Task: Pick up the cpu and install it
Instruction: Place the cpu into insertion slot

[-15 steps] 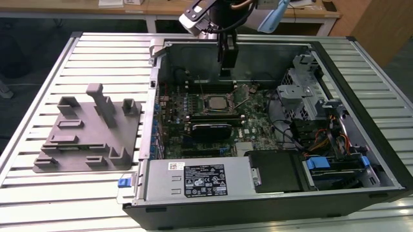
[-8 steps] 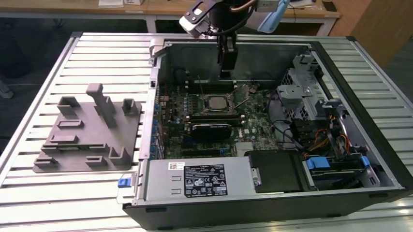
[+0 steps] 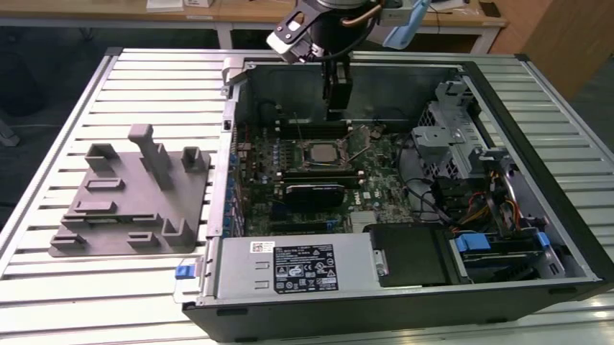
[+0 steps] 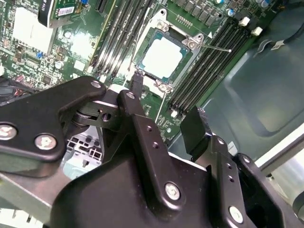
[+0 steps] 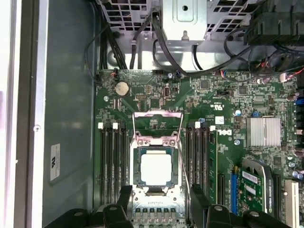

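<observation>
First wrist view: cpu [image 5: 156, 169] flat in socket [image 5: 133, 161], edges parallel memory slots [image 5: 112, 166]; tool [image 5: 160, 192] wide, empty.

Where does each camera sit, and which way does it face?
Exterior view: off the arm, high, looking down into the open computer case; hand above the motherboard.
First wrist view: on the arm, straight down at the cpu; fingertips show.
Second wrist view: on the arm, slanting past the open hand.
Both wrist views share the cpu.
</observation>
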Available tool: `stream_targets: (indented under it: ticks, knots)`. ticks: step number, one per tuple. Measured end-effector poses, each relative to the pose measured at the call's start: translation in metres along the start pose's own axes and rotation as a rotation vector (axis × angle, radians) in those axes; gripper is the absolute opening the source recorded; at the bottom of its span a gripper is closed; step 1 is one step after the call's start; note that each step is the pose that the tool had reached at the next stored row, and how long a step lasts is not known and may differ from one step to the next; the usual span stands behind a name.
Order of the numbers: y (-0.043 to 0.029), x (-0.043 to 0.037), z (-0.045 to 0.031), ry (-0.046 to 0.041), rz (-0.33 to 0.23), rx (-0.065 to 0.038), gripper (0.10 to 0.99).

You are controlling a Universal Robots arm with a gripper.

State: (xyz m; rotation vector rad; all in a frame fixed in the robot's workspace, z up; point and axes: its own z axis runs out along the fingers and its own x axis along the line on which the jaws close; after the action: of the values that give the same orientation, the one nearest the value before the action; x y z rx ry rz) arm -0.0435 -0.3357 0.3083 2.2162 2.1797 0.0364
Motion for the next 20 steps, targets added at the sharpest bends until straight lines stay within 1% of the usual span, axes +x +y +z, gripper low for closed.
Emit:
stream_targets:
  ticks: [8, 20]
  knots:
    - [-0.0006, 0.0001, 0.0146, -0.0023, 0.000, 0.003, 0.600]
    - [-0.0013, 0.0002, 0.0321, -0.0064, 0.000, 0.007, 0.600]
